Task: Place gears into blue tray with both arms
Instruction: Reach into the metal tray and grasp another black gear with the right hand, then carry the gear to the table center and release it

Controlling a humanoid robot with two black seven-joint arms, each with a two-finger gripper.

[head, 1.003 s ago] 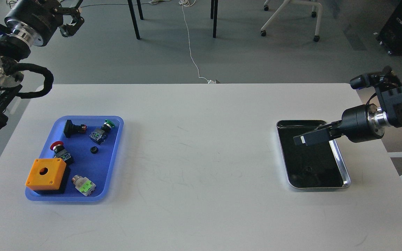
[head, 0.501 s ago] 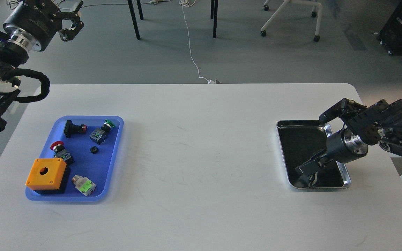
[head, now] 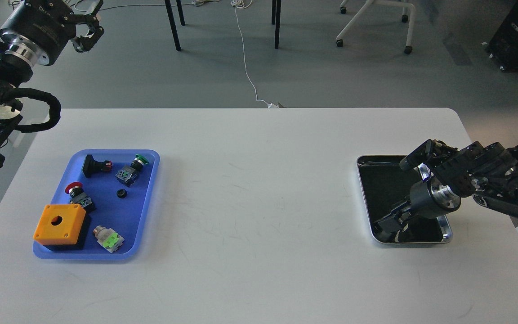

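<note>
Right gripper [head: 387,226] now lower, inside steel tray [head: 445,227].

No readable text, labels, brands or numbers. Faint pale lettering on black housing of left arm [head: 38,24] near its wrist, too small and blurred to make out. No signs elsewhere.
</note>
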